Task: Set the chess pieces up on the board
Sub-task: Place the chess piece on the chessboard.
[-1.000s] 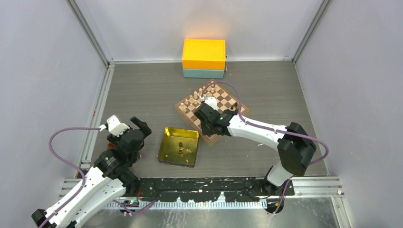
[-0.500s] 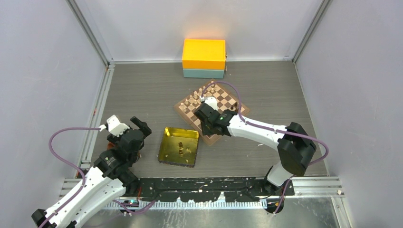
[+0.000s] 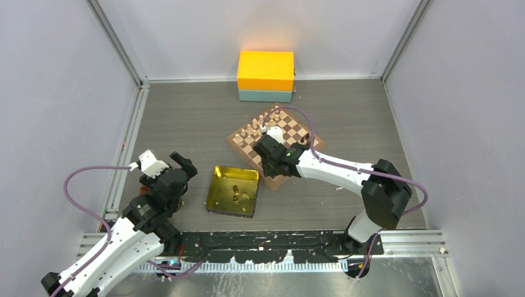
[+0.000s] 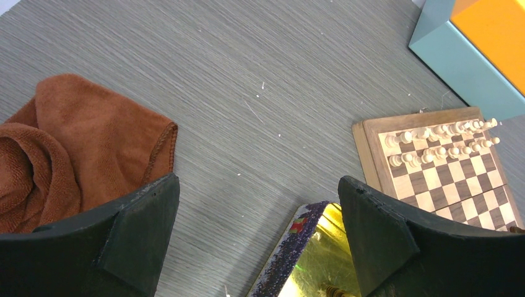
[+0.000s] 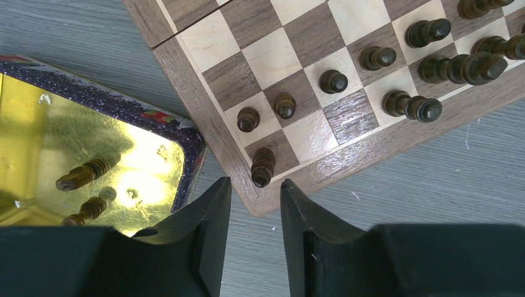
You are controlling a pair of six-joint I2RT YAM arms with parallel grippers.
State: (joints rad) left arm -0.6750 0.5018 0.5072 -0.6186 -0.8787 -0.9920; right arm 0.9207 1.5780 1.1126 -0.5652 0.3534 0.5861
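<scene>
The chessboard [image 3: 297, 133] [image 5: 186, 74] [image 4: 371, 148] lies right of centre. Several dark chess pieces [image 5: 333, 81] stand along its near rows. One dark piece [image 5: 262, 166] stands on the corner square, just beyond the fingertips of my right gripper [image 5: 255, 185] [image 3: 271, 166]. That gripper is narrowly open and touches nothing. Two more dark pieces [image 5: 82, 175] [image 3: 236, 187] lie in the gold tray [image 3: 218, 185] [image 5: 37, 124] [image 4: 309, 260]. My left gripper [image 4: 257, 185] [image 3: 178, 166] hangs wide open and empty over the table, left of the tray.
Pale chessmen [image 3: 252, 130] [image 4: 433, 145] line the board's far side. An orange and teal box [image 3: 265, 75] [image 4: 477, 49] stands at the back. A brown cloth [image 4: 80, 148] lies by the left gripper. Grey walls close in both sides.
</scene>
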